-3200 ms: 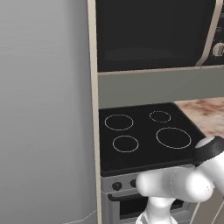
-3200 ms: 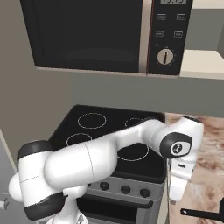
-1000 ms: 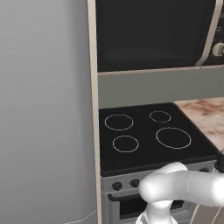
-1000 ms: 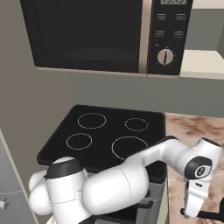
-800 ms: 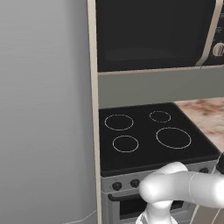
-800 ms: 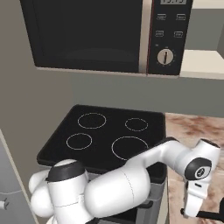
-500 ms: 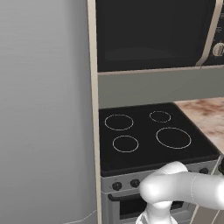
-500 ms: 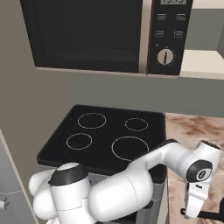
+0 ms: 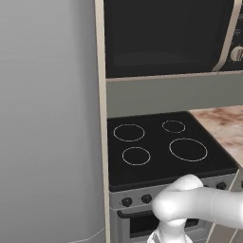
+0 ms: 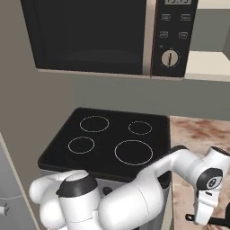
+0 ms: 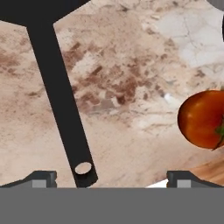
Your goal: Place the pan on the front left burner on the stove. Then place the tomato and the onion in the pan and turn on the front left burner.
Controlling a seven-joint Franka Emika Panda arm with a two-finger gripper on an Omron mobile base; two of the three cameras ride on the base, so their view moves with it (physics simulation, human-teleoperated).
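Observation:
In the hand view the pan (image 11: 35,9) lies on the marble counter, with its long black handle (image 11: 61,100) running toward me. My gripper (image 11: 112,179) hangs open just above the handle's holed end, which sits nearer the left fingertip (image 11: 41,177). The tomato (image 11: 202,118), bright red-orange with a green stem, rests to the right of the handle. In the base views the stove (image 9: 156,163) lies bare, its front left burner (image 9: 136,155) (image 10: 81,144) a small white ring. The arm reaches down over the counter to the stove's right, and the pan handle (image 10: 218,220) shows beside the hand. The onion is out of view.
A wooden board edge (image 11: 210,171) lies under the tomato. A dark grey round thing (image 11: 217,3) peeks in at the hand view's top right. A microwave (image 10: 94,33) hangs over the stove. A grey wall panel (image 9: 47,118) stands left of it. Black knobs (image 9: 126,201) line the stove front.
The arm has swung off the cooktop to the counter on the right and sunk lower over the pan handle. In the last second it only dipped slightly. The jaws stayed open.

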